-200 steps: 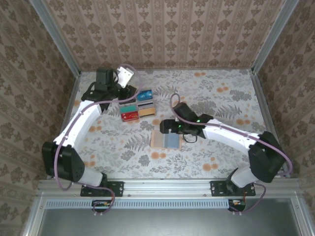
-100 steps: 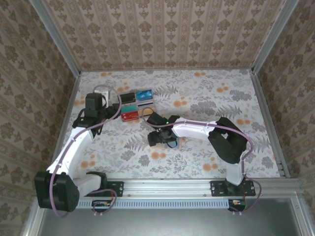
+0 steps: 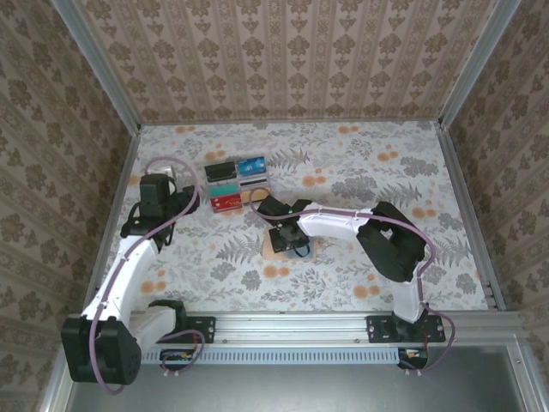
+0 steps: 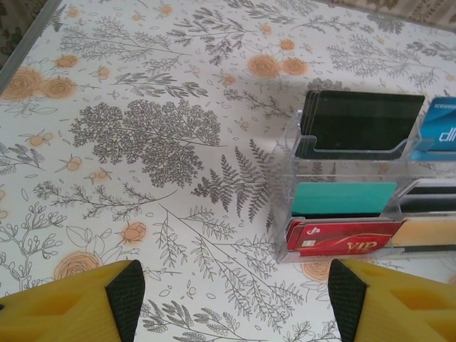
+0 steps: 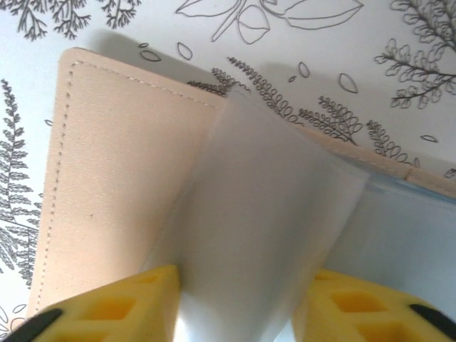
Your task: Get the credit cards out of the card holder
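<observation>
Two tools are recorded, and both were examined. At the left, the left tool [image 4: 236, 293] is seen hanging released over bare worktop [image 4: 142, 85], its jaws wide apart with nothing between them. Just to its right a clear rack [image 4: 283, 206] is noted, in which several credit cards are stood on edge, among them a black card [image 4: 363, 121], a blue card [image 4: 443, 128], a teal card [image 4: 342, 198], a red card [image 4: 342, 236] and a tan card [image 4: 427, 231]. Further right, well apart from the rack, the card holder [image 5: 114, 164] is found lying open and flat on the worktop, tan leaf to the left and blue-grey inner panel [image 5: 410, 242] to the right. Above it the right tool [image 5: 242, 303] is positioned with its jaws drawn in against both side edges of a clear plastic sleeve page of the card [image 5: 263, 214] holder. This page is raised at a tilt out of the fold and is judged to be grasped. The page is assessed as very light, thin, flexible, and smooth enough to slip, so a hold across the two opposite edges, close to the exposed end, is considered sound. The card holder is assessed as soft, light and unpinned. It may be dragged or lifted along with the page.
</observation>
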You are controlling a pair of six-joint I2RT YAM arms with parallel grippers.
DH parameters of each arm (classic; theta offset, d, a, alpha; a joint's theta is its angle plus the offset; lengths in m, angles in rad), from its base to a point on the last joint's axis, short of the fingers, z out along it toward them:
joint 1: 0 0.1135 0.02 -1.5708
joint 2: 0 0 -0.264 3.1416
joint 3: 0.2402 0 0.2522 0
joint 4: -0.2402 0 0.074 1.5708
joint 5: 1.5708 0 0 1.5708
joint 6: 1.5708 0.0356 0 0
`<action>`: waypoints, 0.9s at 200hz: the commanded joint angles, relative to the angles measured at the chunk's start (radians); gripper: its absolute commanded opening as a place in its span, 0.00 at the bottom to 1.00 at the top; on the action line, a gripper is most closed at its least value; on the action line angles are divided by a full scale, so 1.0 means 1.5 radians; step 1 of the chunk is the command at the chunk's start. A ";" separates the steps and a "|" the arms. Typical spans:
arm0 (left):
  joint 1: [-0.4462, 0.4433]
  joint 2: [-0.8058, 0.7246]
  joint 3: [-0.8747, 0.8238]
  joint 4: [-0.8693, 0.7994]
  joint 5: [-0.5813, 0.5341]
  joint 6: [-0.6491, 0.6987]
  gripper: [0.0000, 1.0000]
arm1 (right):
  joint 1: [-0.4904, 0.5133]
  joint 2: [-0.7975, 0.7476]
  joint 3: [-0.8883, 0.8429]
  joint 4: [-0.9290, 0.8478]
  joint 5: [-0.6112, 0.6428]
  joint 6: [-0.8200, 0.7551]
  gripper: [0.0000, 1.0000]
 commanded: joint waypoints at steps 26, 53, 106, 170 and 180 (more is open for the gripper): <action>0.016 -0.011 -0.011 0.012 -0.031 -0.043 0.73 | -0.012 -0.030 -0.035 0.018 -0.027 -0.016 0.38; 0.027 -0.014 -0.006 0.010 -0.055 -0.051 0.76 | -0.012 -0.087 -0.033 0.051 -0.041 -0.016 0.54; 0.078 -0.022 0.012 -0.006 -0.116 -0.049 0.85 | -0.025 -0.256 -0.049 0.108 0.039 -0.037 0.93; 0.153 -0.025 -0.038 0.084 -0.182 -0.055 0.98 | -0.166 -0.434 -0.159 0.162 0.314 -0.125 1.00; 0.163 -0.021 -0.052 0.101 -0.191 -0.062 1.00 | -0.195 -0.457 -0.188 0.181 0.358 -0.142 1.00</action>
